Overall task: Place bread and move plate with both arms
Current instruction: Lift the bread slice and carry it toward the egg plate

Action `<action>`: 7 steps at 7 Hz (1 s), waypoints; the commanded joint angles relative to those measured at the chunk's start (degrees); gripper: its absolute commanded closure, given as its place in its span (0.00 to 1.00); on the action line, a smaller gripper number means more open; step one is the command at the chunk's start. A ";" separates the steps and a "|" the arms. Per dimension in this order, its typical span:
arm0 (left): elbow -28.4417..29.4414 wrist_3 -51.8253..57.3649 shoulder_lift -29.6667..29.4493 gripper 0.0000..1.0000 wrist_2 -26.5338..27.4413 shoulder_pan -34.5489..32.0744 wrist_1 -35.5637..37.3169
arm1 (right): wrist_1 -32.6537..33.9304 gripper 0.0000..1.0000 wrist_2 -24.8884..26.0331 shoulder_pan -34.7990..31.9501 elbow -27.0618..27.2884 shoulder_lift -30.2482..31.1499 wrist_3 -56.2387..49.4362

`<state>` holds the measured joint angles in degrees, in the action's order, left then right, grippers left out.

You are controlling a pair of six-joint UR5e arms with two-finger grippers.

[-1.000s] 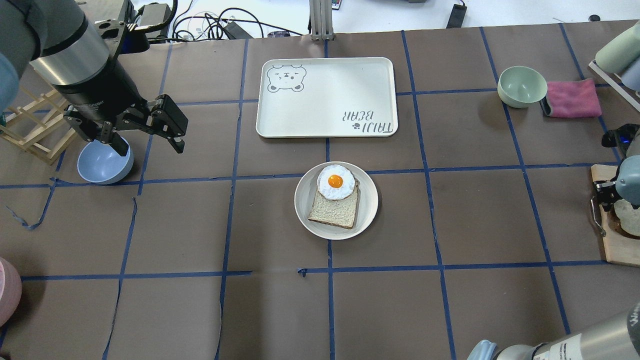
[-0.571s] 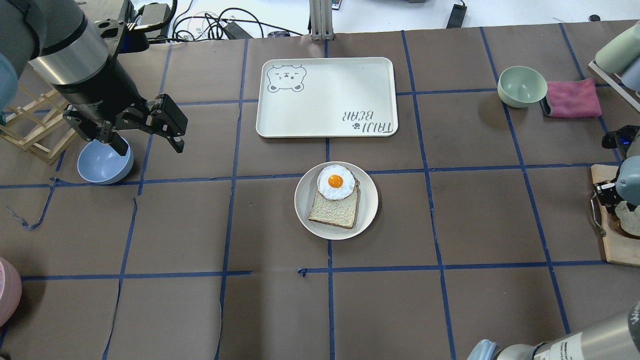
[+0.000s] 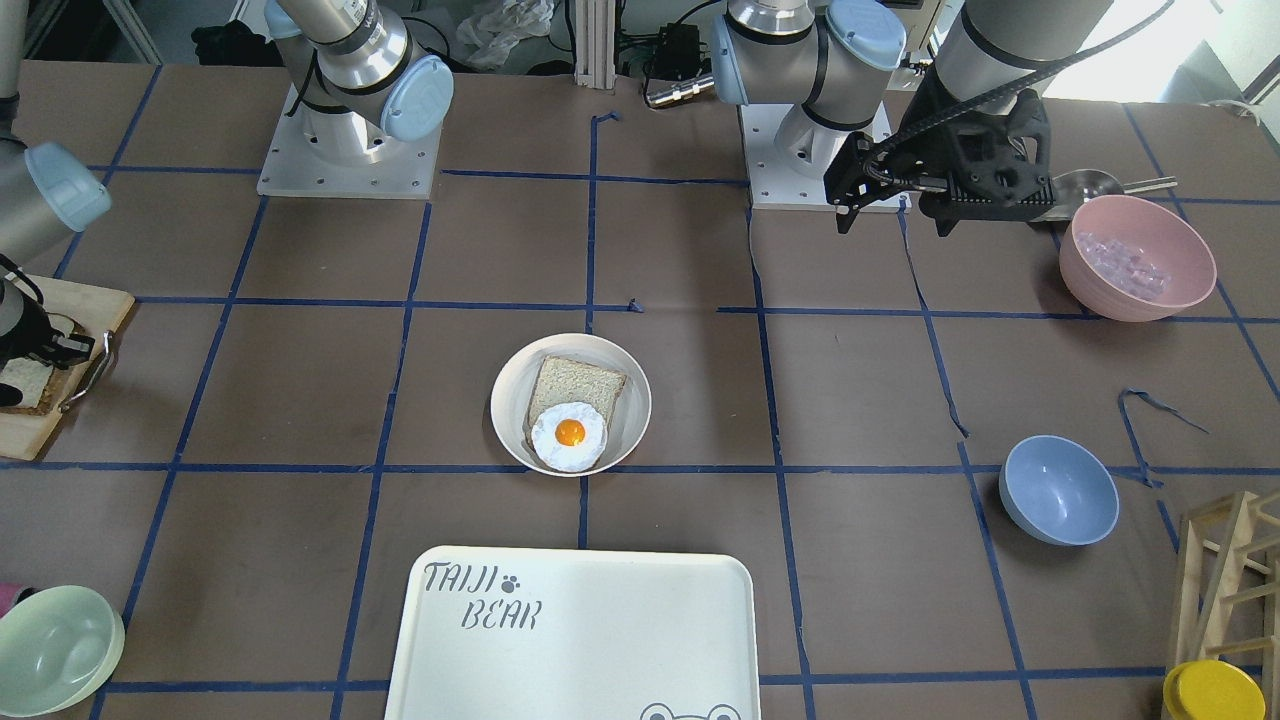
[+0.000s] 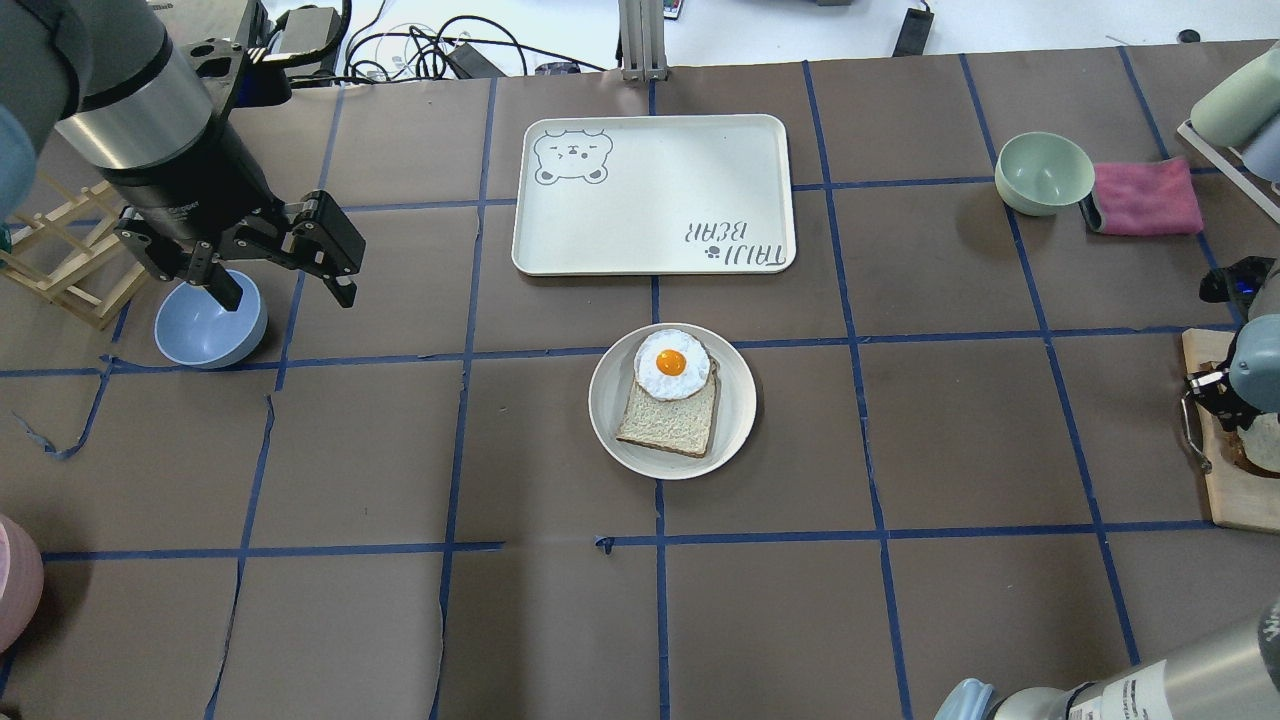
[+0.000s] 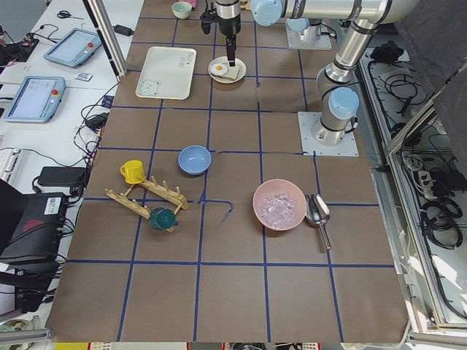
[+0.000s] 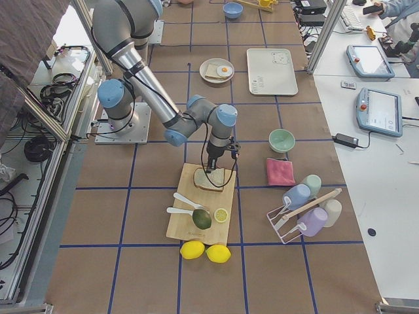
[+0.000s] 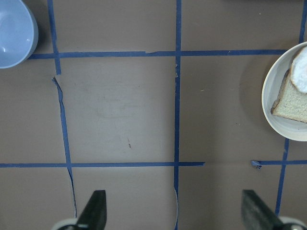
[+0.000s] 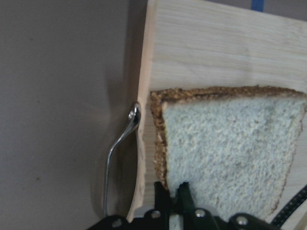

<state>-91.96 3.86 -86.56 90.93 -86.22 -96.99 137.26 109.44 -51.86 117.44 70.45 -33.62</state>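
The bread (image 8: 225,158), pale with a dark brown crust, lies on a wooden cutting board (image 8: 201,43) at the table's right end. My right gripper (image 8: 174,196) is shut on its near edge; it also shows in the exterior right view (image 6: 211,171). The slice is still on the board. The cream-white plate (image 4: 610,425) sits mid-table with a tan-crust slice (image 4: 672,422) and a fried egg (image 4: 671,364) on it. My left gripper (image 4: 283,288) is open and empty, hanging above the table far left of the plate, beside a blue bowl (image 4: 205,330).
The TAIJI BEAR tray (image 4: 650,190) lies behind the plate. A green bowl (image 4: 1043,172) and pink cloth (image 4: 1145,195) sit at the back right. A wooden rack (image 4: 60,260) stands far left. A pink bowl (image 3: 1135,260) is near the left arm's base.
My left gripper has barely moved, still open. The right wrist has moved a little over the cutting board, and less of the bread shows.
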 commanded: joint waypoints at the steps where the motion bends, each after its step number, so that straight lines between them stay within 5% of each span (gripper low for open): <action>1: -0.15 0.00 -0.01 0.00 0.04 -0.09 0.04 | -0.15 1.00 0.16 0.00 0.06 0.56 0.83; 4: 0.02 -0.09 -0.10 0.00 0.04 -0.09 0.13 | -4.16 1.00 1.13 -3.40 -1.33 6.24 4.23; 7: -0.24 -0.09 -0.10 0.00 -0.05 -0.09 0.13 | -24.51 1.00 0.78 -16.21 -10.36 11.98 18.01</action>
<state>-92.20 3.78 -86.66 90.91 -86.31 -96.82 121.17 110.56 -62.50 111.35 80.94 -21.71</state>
